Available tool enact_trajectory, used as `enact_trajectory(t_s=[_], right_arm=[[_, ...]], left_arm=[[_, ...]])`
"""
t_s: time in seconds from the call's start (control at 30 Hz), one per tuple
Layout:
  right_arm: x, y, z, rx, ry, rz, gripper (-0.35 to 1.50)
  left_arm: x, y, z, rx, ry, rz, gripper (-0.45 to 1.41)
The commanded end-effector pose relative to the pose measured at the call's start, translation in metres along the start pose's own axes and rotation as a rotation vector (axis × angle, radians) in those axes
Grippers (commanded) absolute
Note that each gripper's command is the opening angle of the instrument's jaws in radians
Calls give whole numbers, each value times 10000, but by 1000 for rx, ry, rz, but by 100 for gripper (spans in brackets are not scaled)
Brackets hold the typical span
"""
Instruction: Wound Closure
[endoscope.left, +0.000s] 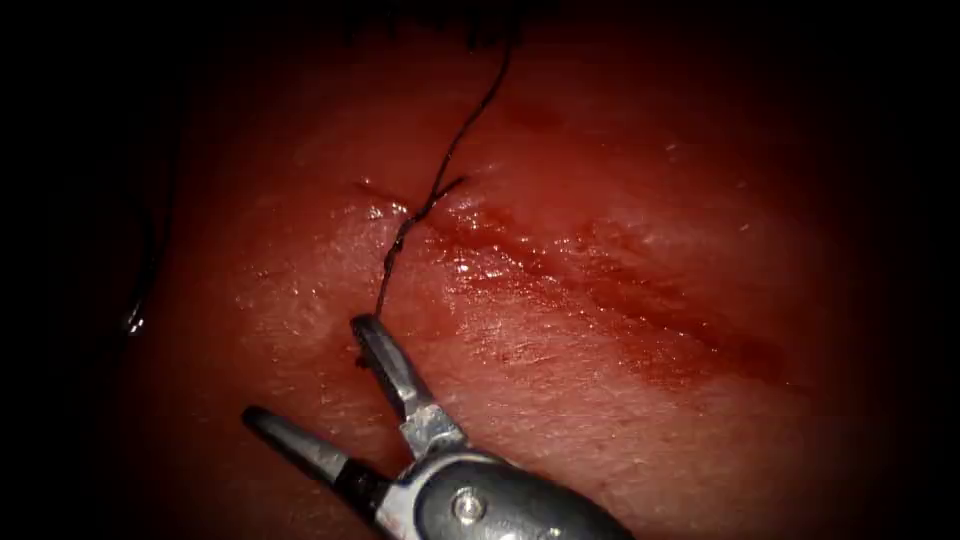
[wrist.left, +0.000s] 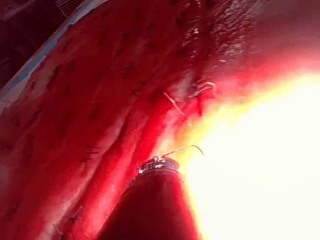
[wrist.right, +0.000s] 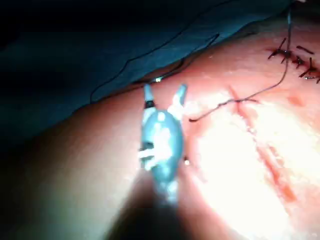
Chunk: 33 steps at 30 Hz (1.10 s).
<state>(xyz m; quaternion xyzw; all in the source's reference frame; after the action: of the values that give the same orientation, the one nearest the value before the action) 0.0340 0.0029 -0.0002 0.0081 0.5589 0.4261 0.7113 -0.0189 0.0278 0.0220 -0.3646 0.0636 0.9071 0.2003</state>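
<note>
Right tool (endoscope.left: 305, 375), jaws apart and empty, sits just below the thread (endoscope.left: 415, 215) tail, which runs toward twelve o'clock across the cut (endoscope.left: 600, 290).

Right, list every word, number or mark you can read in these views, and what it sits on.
None: no readable text.
Right tool: bare metal, no marking; jaws open, holding nothing, beside the thread.
Tissue and cut: no labels.
Needle: I cannot place it.
</note>
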Motion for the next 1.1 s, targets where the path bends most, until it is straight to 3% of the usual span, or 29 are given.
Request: enact_trajectory(t_s=[0.03,0.4,0.53,0.9,0.93,1.07,1.1], right_arm=[[-4,15,9,52,-9,3,-35],[-7,85,41,119,-19,-6,-35],[-11,106,61,129,-14,-11,-35],[-32,139,98,188,59,51,-35],[-34,147,101,224,110,65,-35],[-35,159,108,328,182,91,-35],[-36,162,110,397,199,121,-35]], left_arm=[[-4,10,-8,0,3,9,-45],[-33,59,-63,1,-3,19,-45],[-48,89,-69,4,12,17,-45],[-77,128,-71,-15,26,-16,-45],[-78,132,-69,-17,29,-20,-45],[-81,138,-61,-23,34,-20,-45],[-84,140,-56,-27,33,-22,-45]])
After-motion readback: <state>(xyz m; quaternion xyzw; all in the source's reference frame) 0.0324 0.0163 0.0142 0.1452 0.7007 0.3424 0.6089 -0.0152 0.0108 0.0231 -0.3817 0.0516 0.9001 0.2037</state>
